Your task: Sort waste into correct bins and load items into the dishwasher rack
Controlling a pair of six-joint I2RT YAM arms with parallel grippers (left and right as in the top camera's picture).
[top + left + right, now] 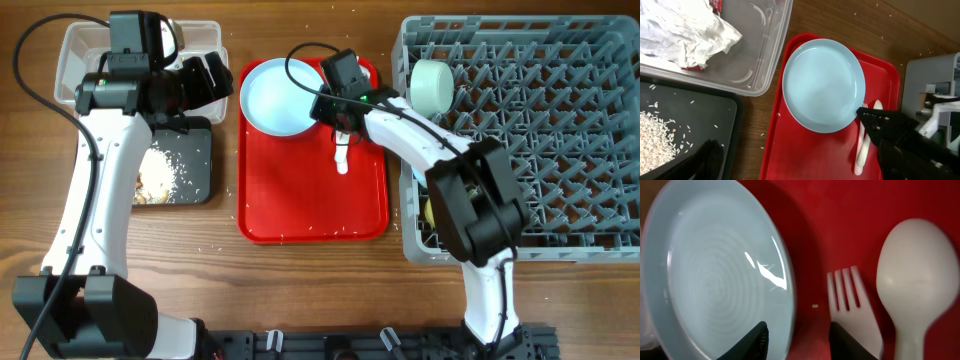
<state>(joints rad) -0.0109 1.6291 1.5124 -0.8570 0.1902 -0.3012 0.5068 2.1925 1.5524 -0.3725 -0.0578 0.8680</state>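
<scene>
The pale blue plate point(280, 95) lies at the back of the red tray point(310, 200). The white fork point(852, 300) and spoon point(915, 280) lie side by side to its right. My right gripper point(802, 342) is open and low over the plate's right rim point(715, 270), one finger over the plate and one over the fork. It also shows in the overhead view point(338, 108). My left gripper point(215, 75) is open and empty above the gap between the clear tub point(90, 45) and the red tray. The napkin point(680, 27) lies in the tub on a red wrapper.
The black tray point(195, 150) in front of the tub holds rice crumbs and brownish scraps. The grey dishwasher rack point(540, 140) fills the right side, with the pale green bowl point(432, 85) in its back left corner. Rice crumbs dot the wooden table.
</scene>
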